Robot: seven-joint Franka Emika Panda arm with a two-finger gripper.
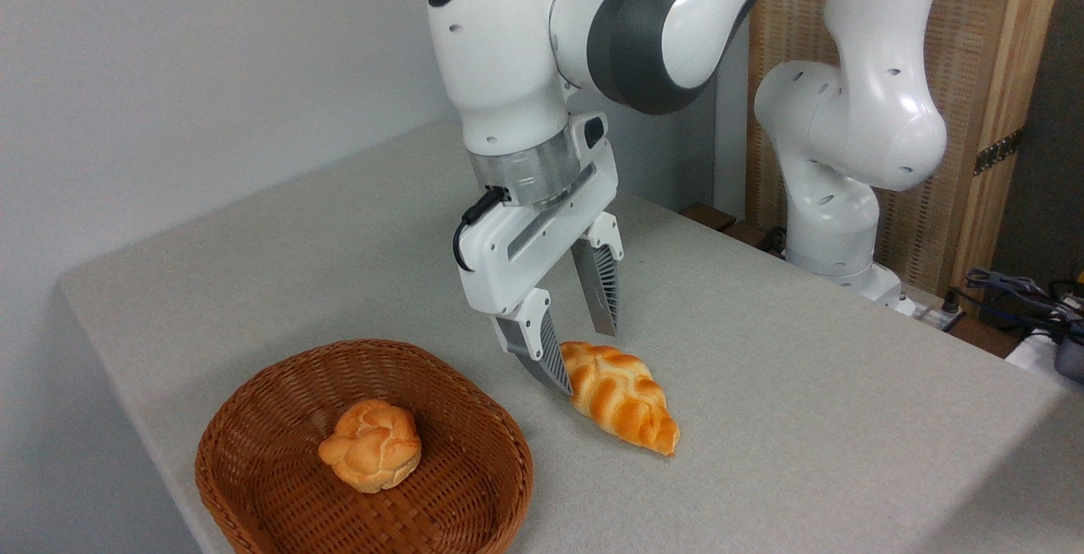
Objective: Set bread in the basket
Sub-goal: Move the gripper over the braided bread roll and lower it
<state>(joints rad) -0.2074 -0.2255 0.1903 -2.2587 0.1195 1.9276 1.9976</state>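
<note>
Gripper (583,355) spread wide and tilted, fingers straddling the blunt end of the bread (618,396); near finger at or just beside the loaf's left flank, far finger behind it, nothing held. Bread lies flat on the table (762,351), just right of the basket (279,461), which holds only a small round bun (371,444). Judged: approach still under way; closing, lift, transfer and release all remain.

Grey table (762,385), basket (254,418), bread (622,397)
</note>
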